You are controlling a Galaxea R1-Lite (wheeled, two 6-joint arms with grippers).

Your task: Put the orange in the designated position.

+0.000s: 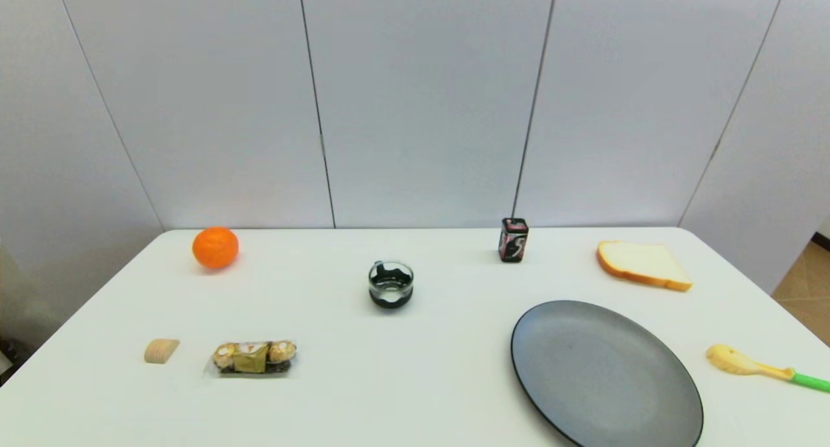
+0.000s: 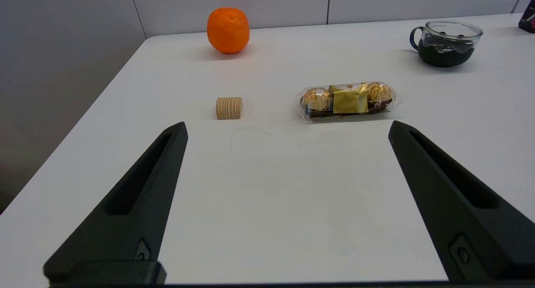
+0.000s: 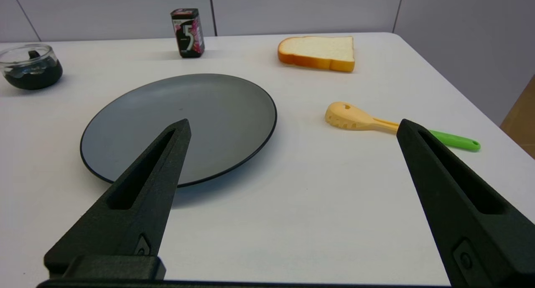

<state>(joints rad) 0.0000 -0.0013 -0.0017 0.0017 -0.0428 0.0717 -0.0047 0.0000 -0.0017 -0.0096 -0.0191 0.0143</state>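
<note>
The left gripper (image 2: 286, 129) hangs spread wide and empty over the near-left surface (image 2: 267, 204); the right gripper (image 3: 292, 127) likewise gapes by the grey plate (image 3: 225, 112), which holds nothing. Neither shows from the head. The glass cup (image 1: 391, 283) has a dark pattern. The round, dimpled orange (image 1: 215, 247) sits far-left.

Wide bare surface (image 1: 402, 382) runs down the middle, between the chocolate pack (image 1: 253, 357) and the grey plate (image 1: 603, 375). The glass cup (image 1: 391, 283) blocks the centre farther back. Clear room all around the orange (image 1: 215, 247).
</note>
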